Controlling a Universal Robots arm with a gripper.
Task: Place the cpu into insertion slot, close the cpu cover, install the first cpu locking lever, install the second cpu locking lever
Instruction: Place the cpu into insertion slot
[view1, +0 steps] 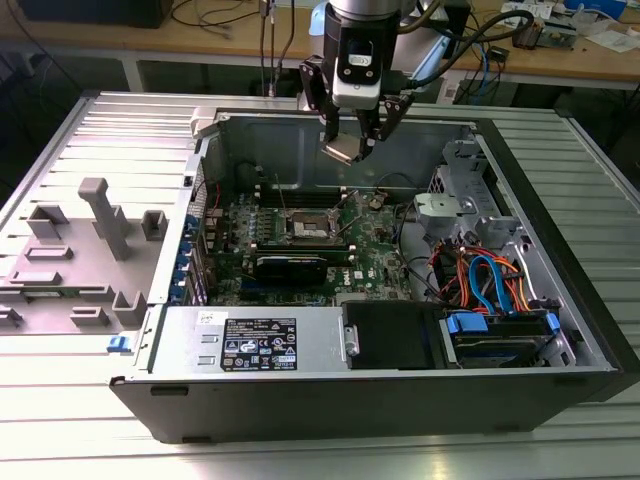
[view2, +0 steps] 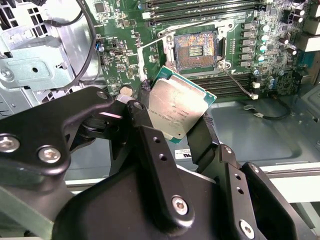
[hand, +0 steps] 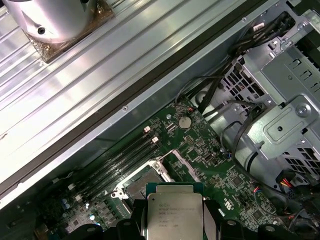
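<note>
My gripper (view1: 352, 148) hangs above the open computer case, shut on the cpu (view1: 340, 151), a flat square chip with a silvery top. In the second wrist view the cpu (view2: 175, 107) sits tilted between two black fingers (view2: 146, 131), pinched at its edges. The insertion slot (view1: 308, 226) lies lower on the green motherboard, below and slightly towards the exterior view's left of the chip. The insertion slot's dark centre (view2: 195, 47) is uncovered, with a silvery rim around it. In the first wrist view the cpu (hand: 174, 212) hovers close to the insertion slot (hand: 137, 184). I cannot make out the cpu cover.
A black heatsink bar (view1: 290, 266) and memory slots (view2: 200, 7) flank the socket. A power supply box (view1: 255, 345) fills the case's near side; a drive cage with blue and orange cables (view1: 490, 280) is at the exterior view's right. A grey plastic fixture (view1: 100, 230) stands outside the case.
</note>
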